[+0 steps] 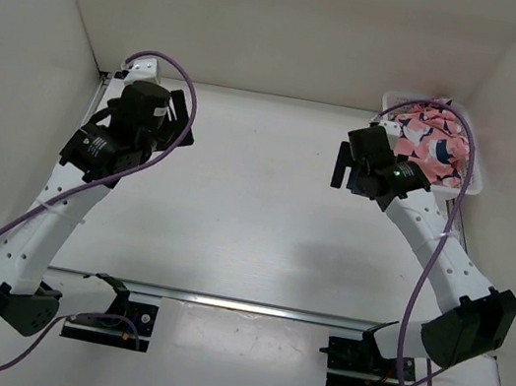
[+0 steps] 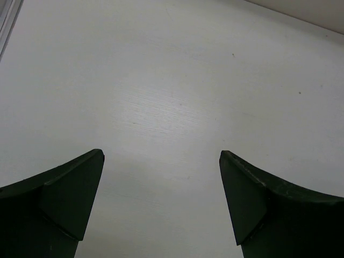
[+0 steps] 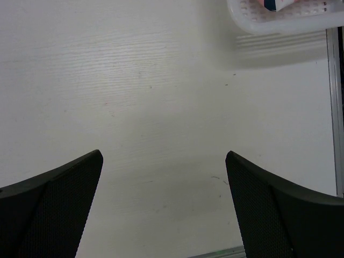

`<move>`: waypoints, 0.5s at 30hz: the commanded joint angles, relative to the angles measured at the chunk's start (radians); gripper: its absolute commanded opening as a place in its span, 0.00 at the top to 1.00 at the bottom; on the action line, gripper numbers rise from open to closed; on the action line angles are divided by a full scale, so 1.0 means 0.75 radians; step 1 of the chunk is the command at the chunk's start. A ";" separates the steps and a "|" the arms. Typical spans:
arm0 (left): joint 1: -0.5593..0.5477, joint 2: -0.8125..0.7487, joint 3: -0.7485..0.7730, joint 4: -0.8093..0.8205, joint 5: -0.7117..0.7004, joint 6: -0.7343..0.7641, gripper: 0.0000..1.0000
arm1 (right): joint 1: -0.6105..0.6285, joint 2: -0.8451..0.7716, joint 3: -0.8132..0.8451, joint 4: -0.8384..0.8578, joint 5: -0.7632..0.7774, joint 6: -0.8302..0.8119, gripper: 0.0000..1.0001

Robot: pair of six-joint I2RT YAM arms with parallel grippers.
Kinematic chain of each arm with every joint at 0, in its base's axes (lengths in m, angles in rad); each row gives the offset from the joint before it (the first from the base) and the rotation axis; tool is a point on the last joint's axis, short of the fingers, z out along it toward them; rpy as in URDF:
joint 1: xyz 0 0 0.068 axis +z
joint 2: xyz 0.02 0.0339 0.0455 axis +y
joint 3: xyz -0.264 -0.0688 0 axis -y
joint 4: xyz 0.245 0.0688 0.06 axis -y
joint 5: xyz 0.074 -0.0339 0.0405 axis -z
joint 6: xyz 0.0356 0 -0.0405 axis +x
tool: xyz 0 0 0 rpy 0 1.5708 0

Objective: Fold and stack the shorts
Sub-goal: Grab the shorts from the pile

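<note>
- The left arm reaches from its near base toward the far left. The left claw (image 2: 161, 156) is wide open, holds nothing, and hangs above the counter (image 2: 172, 80).
- The right claw (image 3: 164, 156) is also wide open and holds nothing, near the white basket (image 3: 279, 24).
- The shorts (image 1: 432, 144) lie crumpled in this basket at the far right corner; their long axis cannot be told.

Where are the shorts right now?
Top view: the shorts are bunched in the white basket at the far right corner of the table, just beyond the right arm.
</note>
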 commanded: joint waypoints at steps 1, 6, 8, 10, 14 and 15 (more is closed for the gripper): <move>0.002 0.043 -0.002 0.010 -0.052 -0.009 0.00 | 0.005 0.030 0.052 0.017 0.036 0.008 0.00; 0.002 0.186 0.032 -0.061 -0.049 0.026 0.00 | 0.005 0.073 0.040 0.030 0.036 0.032 0.00; 0.002 0.212 0.032 -0.073 -0.062 0.026 0.00 | -0.011 0.085 0.058 0.030 0.036 0.032 0.00; 0.002 0.231 0.045 -0.074 -0.036 0.026 0.00 | -0.093 0.132 0.121 0.030 0.036 0.002 0.00; 0.002 0.243 0.029 -0.061 0.008 0.038 0.00 | -0.338 0.259 0.289 0.062 -0.088 -0.011 0.68; 0.002 0.255 0.028 -0.061 0.008 0.038 0.00 | -0.389 0.298 0.332 0.062 -0.121 -0.011 0.87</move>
